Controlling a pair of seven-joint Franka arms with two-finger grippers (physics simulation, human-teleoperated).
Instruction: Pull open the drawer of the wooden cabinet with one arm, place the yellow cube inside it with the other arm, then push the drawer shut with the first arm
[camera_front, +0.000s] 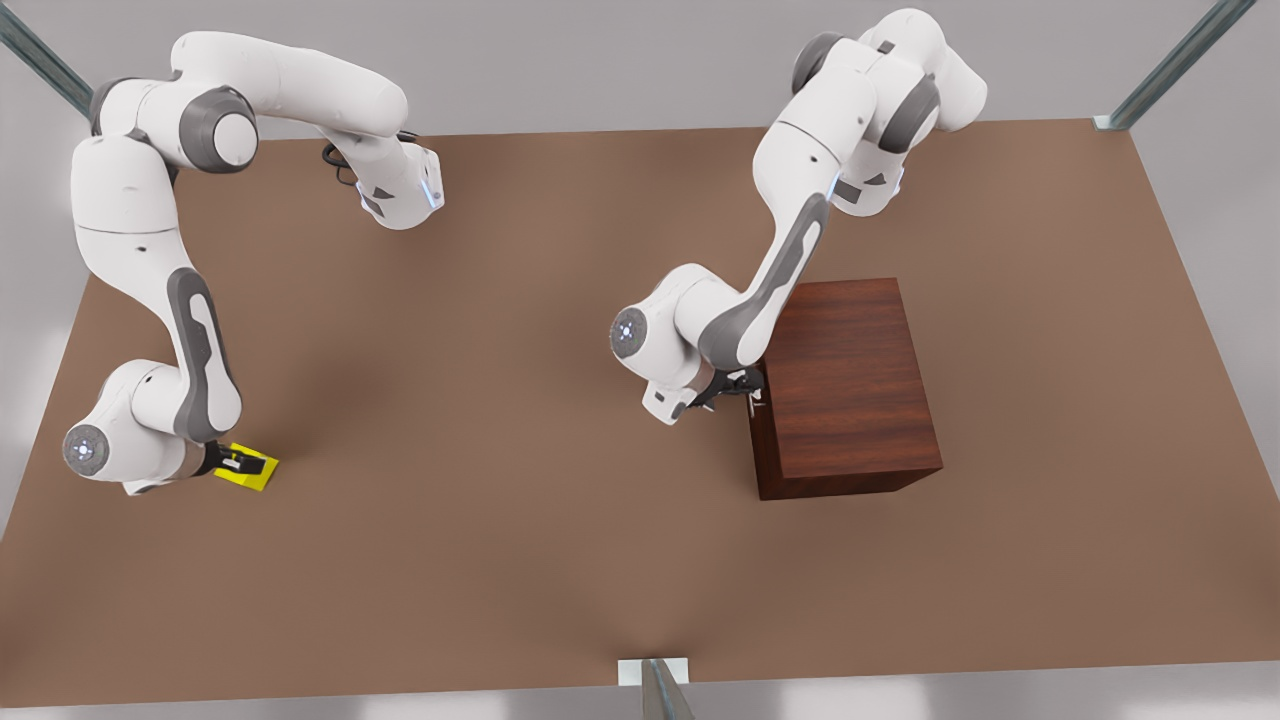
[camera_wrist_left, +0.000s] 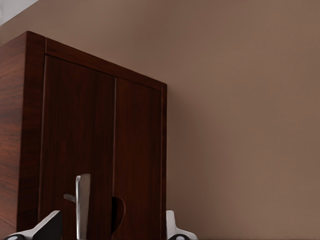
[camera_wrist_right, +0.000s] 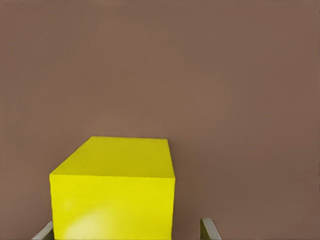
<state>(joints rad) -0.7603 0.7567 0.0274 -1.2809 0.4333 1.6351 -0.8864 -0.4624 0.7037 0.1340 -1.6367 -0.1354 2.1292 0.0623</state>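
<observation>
Front view: the wooden cabinet (camera_front: 850, 385) stands on the brown table (camera_front: 500, 560) at about 3 o'clock from the table's centre. The left gripper (camera_front: 738, 388) sits against the cabinet's face at its 9 o'clock side, at the drawer (camera_front: 757, 440) front, which lies flush and closed. Far off at 9 o'clock, the right gripper (camera_front: 232, 461) is down over the yellow cube (camera_front: 252, 468), which rests on the table.

Left wrist view: the silver bar handle (camera_wrist_left: 82, 205) lies between the left gripper's spread fingertips (camera_wrist_left: 47, 227); the jaws are apart and not clamped on it.

Right wrist view: the cube fills the space between the right gripper's fingertips (camera_wrist_right: 209, 230). One stands slightly off the cube's side; whether the other touches cannot be told.
</observation>
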